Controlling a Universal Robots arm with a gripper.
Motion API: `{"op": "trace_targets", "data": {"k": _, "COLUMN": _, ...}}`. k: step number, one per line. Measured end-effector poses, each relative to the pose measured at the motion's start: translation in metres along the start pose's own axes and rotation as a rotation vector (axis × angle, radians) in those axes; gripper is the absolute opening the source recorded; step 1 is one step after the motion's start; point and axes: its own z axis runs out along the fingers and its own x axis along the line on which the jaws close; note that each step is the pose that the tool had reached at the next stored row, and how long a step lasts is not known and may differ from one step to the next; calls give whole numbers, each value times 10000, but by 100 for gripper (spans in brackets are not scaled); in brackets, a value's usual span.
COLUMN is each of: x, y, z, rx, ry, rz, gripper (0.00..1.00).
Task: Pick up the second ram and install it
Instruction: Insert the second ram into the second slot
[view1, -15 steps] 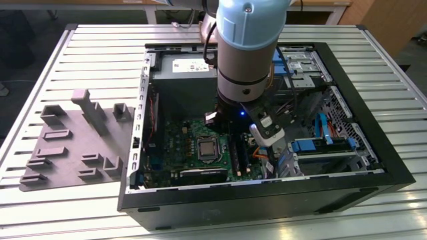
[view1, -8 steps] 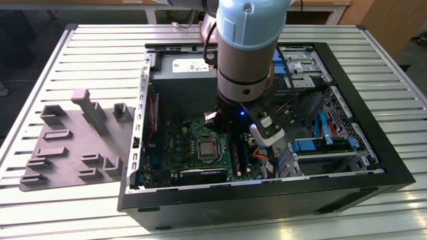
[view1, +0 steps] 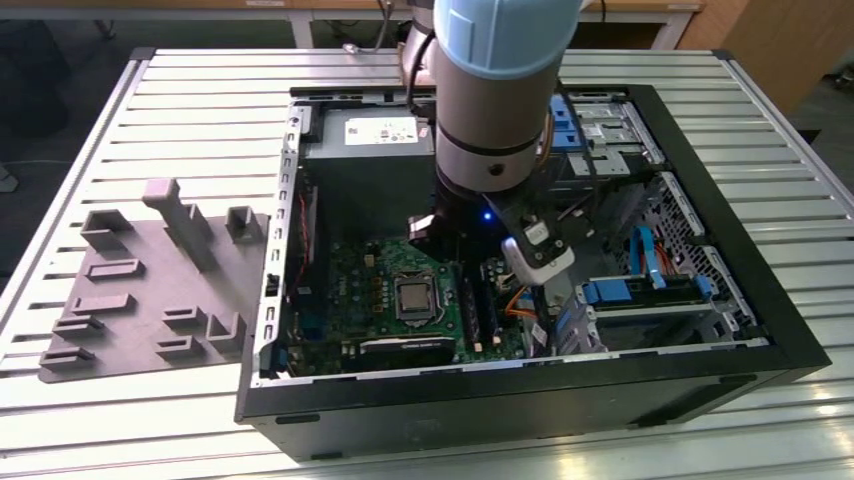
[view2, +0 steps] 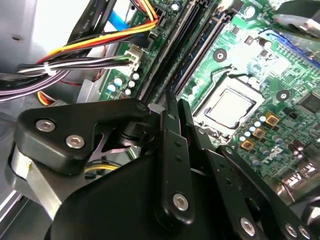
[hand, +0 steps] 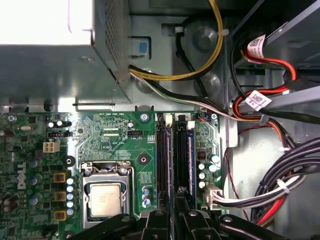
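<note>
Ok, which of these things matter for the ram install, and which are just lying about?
Job: gripper, over the memory slots; memory stick seated in one slot.
Lying about: grey tray; cable bundles; processor.

An open computer case (view1: 747, 300) sits on my slatted metal counter (view1: 200, 90). In the exterior view, a grey plastic tray (view1: 134, 300) with raised blocks and a tall post lies at nine o'clock from the case. Inside I see the green motherboard (hand: 115, 135), its bare processor (hand: 106, 199), and a bundle of coloured cables (view2: 100, 45) at three o'clock of the board in the first wrist view.
</note>
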Motion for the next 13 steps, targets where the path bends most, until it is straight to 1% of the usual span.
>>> {"op": "trace_targets", "data": {"k": 2, "x": -1, "y": 1, "z": -21, "rx": -1, "ry": 0, "rz": 0, "gripper": 20}}
{"op": "trace_targets", "data": {"k": 9, "x": -2, "y": 1, "z": -25, "rx": -2, "ry": -1, "rz": 0, "gripper": 20}}
{"op": "trace_targets", "data": {"k": 10, "x": -1, "y": 1, "z": -26, "rx": -2, "ry": -1, "rz": 0, "gripper": 18}}
{"op": "trace_targets", "data": {"k": 11, "x": -2, "y": 2, "z": -26, "rx": -2, "ry": -1, "rz": 0, "gripper": 11}}
{"op": "trace_targets", "data": {"k": 13, "x": -2, "y": 2, "z": -27, "rx": -2, "ry": -1, "rz": 0, "gripper": 11}}
